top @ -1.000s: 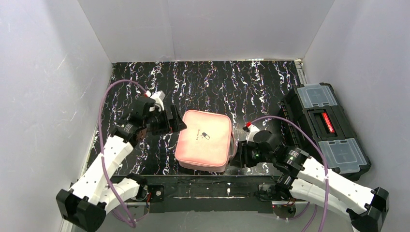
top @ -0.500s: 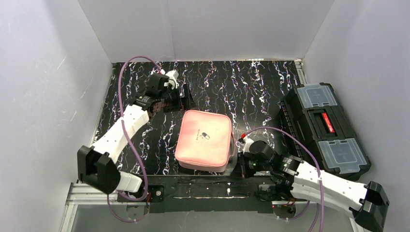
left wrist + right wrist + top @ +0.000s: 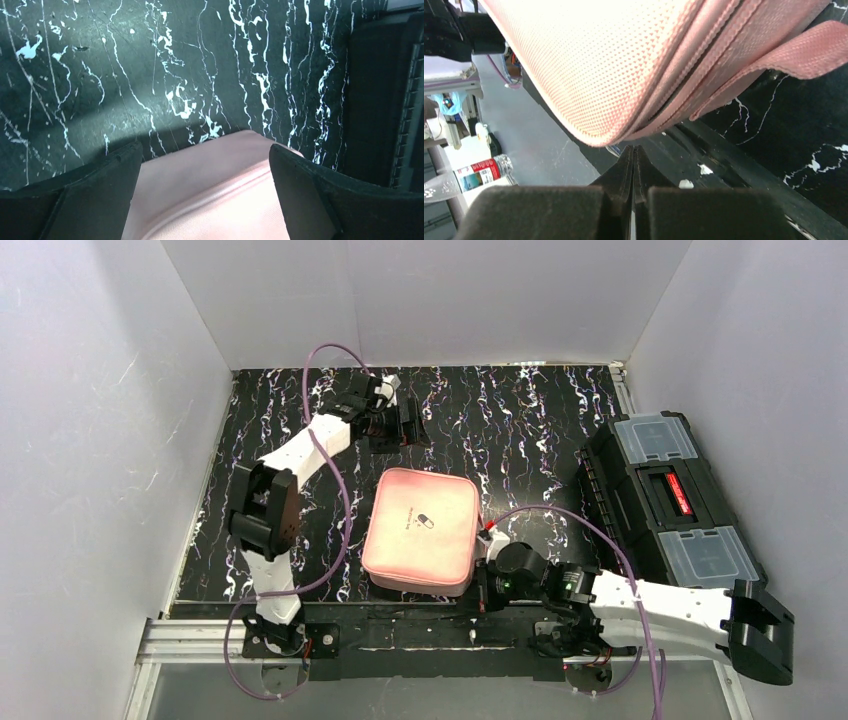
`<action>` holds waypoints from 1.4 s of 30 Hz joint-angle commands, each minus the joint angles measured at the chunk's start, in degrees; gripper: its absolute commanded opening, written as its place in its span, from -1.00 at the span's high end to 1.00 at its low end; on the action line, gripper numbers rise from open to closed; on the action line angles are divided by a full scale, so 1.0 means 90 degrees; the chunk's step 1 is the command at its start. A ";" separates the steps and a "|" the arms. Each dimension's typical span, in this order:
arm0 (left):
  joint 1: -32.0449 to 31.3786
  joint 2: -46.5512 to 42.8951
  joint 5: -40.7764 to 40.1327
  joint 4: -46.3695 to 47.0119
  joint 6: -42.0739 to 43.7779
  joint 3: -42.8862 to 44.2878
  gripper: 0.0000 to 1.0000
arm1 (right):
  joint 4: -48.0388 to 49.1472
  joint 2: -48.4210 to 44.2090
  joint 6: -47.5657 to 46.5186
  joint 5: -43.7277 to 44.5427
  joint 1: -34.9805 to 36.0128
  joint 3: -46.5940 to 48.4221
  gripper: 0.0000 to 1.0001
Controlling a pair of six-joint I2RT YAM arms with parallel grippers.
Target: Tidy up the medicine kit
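The medicine kit [image 3: 422, 530] is a pink rounded-square zip case lying closed on the black marbled table, its pill logo facing up. My left gripper [image 3: 408, 426] hovers just beyond the kit's far edge, open and empty. In the left wrist view the kit's pink top [image 3: 210, 200] lies between and below the spread fingers [image 3: 75, 200] of that gripper [image 3: 205, 165]. My right gripper [image 3: 484, 585] is at the kit's near right corner. In the right wrist view it [image 3: 633, 150] is shut, with nothing seen between the tips, just under the kit's corner [image 3: 589, 75] and its pink strap [image 3: 804, 50].
A black toolbox [image 3: 670, 500] with clear compartment lids stands at the table's right edge; its dark side shows in the left wrist view [image 3: 380, 100]. White walls enclose the table on three sides. A black metal rail [image 3: 420, 625] runs along the near edge.
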 commanded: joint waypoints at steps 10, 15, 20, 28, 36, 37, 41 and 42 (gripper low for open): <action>0.0218 0.0782 0.0856 -0.0275 -0.0138 0.0565 -0.94 | 0.0447 0.1144 0.0618 0.1692 0.0294 0.0780 0.97; 0.0433 0.0594 0.1133 -0.0421 -0.0156 0.0187 -0.86 | 0.0155 0.1065 0.0886 0.2312 0.0298 0.0837 0.97; 0.0555 0.0207 0.1040 -0.0525 -0.0058 -0.0303 -0.83 | 0.0094 0.1127 0.0924 0.2855 0.0299 0.1075 0.97; 0.0728 -0.0308 0.1018 -0.0569 -0.0067 -0.0958 -0.80 | 0.0077 0.1554 0.0827 0.3189 0.0132 0.1661 0.97; 0.0840 -0.0691 0.0914 -0.0683 -0.0153 -0.1363 -0.80 | 0.0188 0.1868 0.0659 0.2942 -0.0299 0.1987 0.97; 0.0869 -0.0736 0.0880 -0.0723 -0.0152 -0.1394 -0.80 | 0.0216 0.1879 0.0638 0.2875 -0.0388 0.1984 0.97; 0.1031 -0.0965 0.0765 -0.0782 -0.0215 -0.1609 -0.82 | 0.0336 0.1896 0.0475 0.2503 -0.0814 0.1966 0.97; 0.1074 -0.1027 0.0758 -0.0782 -0.0240 -0.1685 -0.82 | 0.0355 0.1897 0.0411 0.2388 -0.0939 0.1969 0.97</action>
